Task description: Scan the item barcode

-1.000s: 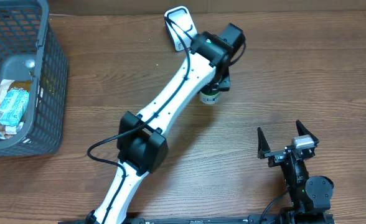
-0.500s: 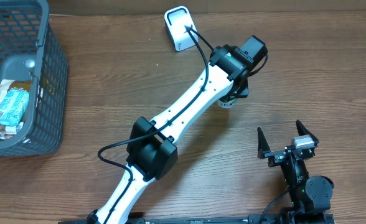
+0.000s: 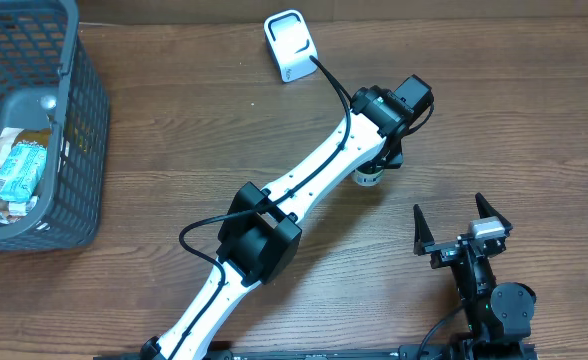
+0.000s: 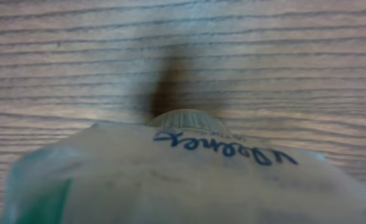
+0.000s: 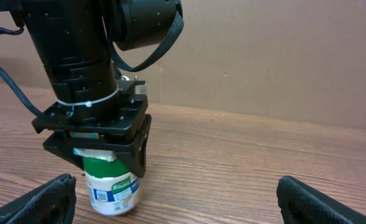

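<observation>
Shifting lower right since before, our left claw (image 5: pixel 106 155) grips the green-lidded white jar (image 5: pixel 112 190), right claw (image 3: pixel 448 206) wide, empty, wooden tabletop (image 3: pixel 534 110) open rightward.

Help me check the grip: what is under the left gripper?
A small white jar with a green top, its upper part clamped by the left gripper. The gripper body covers the jar's very top, so that cannot be seen.

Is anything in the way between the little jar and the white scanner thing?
No, nothing visible. The left gripper holds the jar, and only bare table lies between it and the white scanner. The arm's own black cable loops above that stretch, but it hangs from the arm, not on the table.
</observation>
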